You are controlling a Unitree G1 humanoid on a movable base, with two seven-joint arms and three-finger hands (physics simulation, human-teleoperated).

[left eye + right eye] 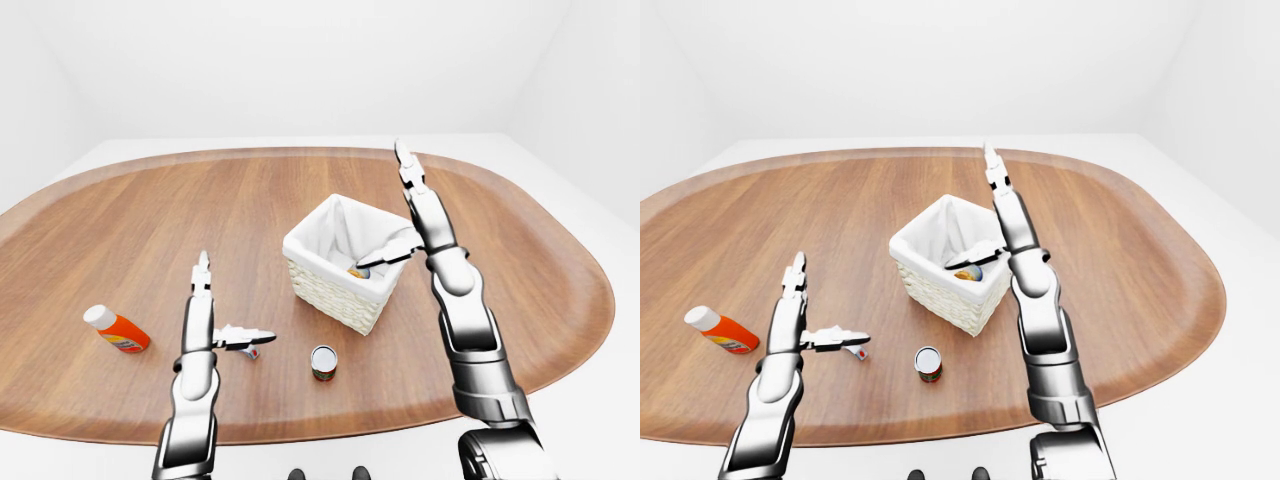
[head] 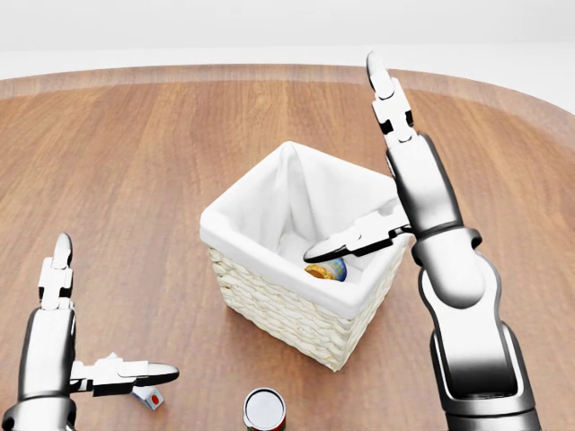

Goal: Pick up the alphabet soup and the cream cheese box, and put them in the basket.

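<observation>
The white-lined wicker basket [image 2: 269, 296] stands mid-table. Inside it the alphabet soup can [image 2: 331, 269] lies tilted on the liner, partly hidden by my right thumb. My right hand [image 2: 346, 163] is open above the basket's right rim, long fingers pointing up and thumb reaching across the opening, touching nothing. A small white box with a red spot [image 2: 150, 397], seemingly the cream cheese box, lies on the table at lower left. My left hand [image 2: 116, 304] hovers open just over it, thumb stretched right, holding nothing.
A second can [image 2: 264, 409] with a silver lid stands upright on the wood below the basket. An orange bottle with a white cap [image 1: 117, 330] lies at the table's far left. The oval wooden table [image 1: 150, 220] ends in a rounded edge.
</observation>
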